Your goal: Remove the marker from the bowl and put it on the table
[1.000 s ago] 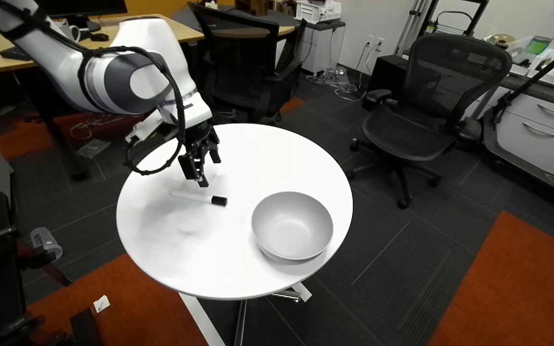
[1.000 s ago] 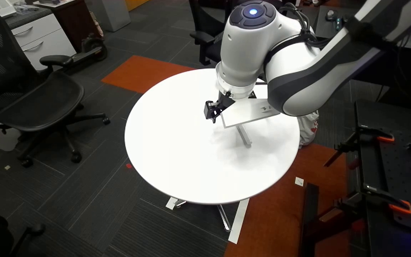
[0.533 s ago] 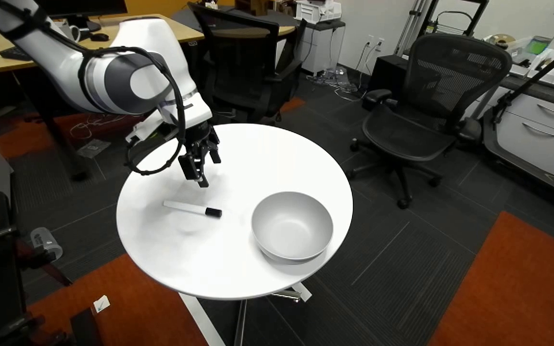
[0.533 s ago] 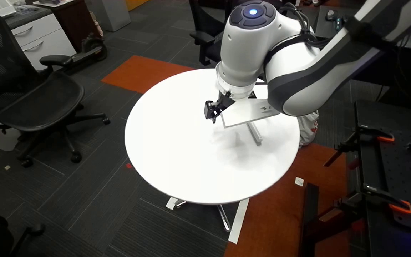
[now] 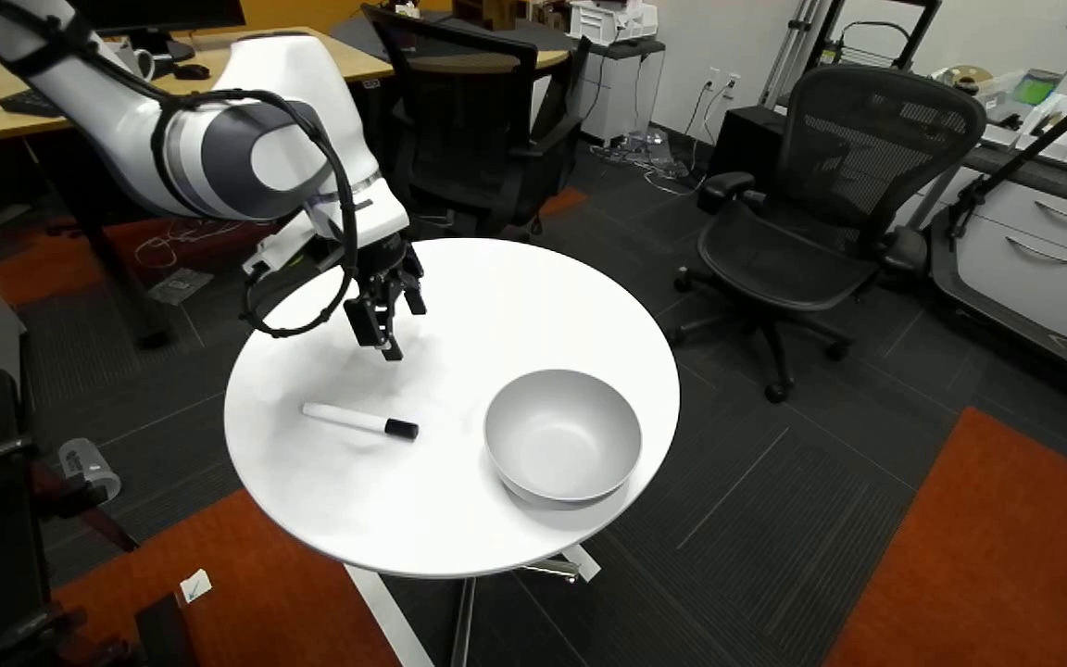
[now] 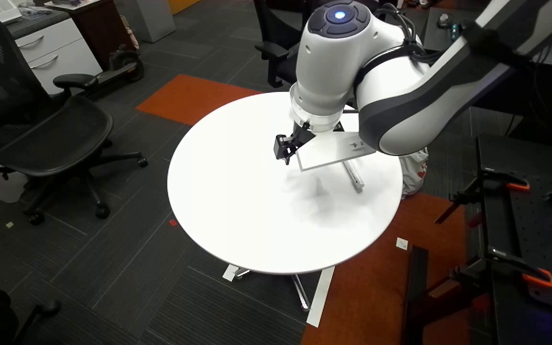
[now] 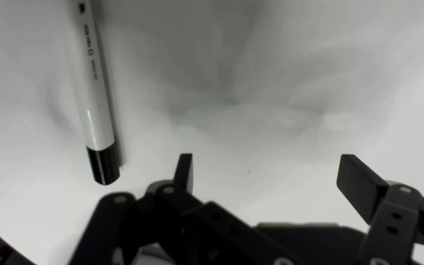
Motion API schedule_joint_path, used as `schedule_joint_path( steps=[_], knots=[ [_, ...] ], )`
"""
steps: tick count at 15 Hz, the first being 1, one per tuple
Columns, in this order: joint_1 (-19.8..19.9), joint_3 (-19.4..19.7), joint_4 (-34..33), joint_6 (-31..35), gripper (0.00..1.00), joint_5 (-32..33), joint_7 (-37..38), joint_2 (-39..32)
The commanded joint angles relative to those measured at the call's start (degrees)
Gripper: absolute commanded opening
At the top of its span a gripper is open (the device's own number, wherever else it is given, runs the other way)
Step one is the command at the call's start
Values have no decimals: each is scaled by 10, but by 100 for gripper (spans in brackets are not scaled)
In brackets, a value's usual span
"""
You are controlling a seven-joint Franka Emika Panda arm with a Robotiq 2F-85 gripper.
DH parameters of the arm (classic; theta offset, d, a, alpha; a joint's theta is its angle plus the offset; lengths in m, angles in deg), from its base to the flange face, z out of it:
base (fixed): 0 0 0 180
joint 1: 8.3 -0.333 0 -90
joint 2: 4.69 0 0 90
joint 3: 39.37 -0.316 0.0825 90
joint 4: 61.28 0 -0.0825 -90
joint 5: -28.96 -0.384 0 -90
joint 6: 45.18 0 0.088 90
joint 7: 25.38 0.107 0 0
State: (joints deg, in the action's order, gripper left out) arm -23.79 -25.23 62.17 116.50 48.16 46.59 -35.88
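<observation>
The marker is a white pen with a black cap, lying on the round white table. Part of the marker also shows beyond the arm in an exterior view. In the wrist view the marker lies at the upper left, outside the jaws. The grey bowl stands upright on the table, with nothing seen inside; it does not show in an exterior view where the arm blocks part of the table. My gripper is above the table, apart from the marker. Its fingers are wide open with nothing between them.
A black office chair stands beside the table. A wooden desk and another black chair are behind it. A dark workbench with orange-tipped clamps stands near the table. A black cable loop hangs from the arm.
The marker has rolled across the table away from my gripper, downward in an exterior view, staying roughly parallel to itself. The arm, gripper and bowl have not visibly moved.
</observation>
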Motion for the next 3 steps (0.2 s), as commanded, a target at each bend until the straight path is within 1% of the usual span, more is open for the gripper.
schedule_joint_path(
  steps=[1, 3],
  knots=[
    [-10, 9, 0, 1, 100, -15, -12, -1],
    [-10, 9, 0, 1, 100, -15, -12, -1]
  ],
)
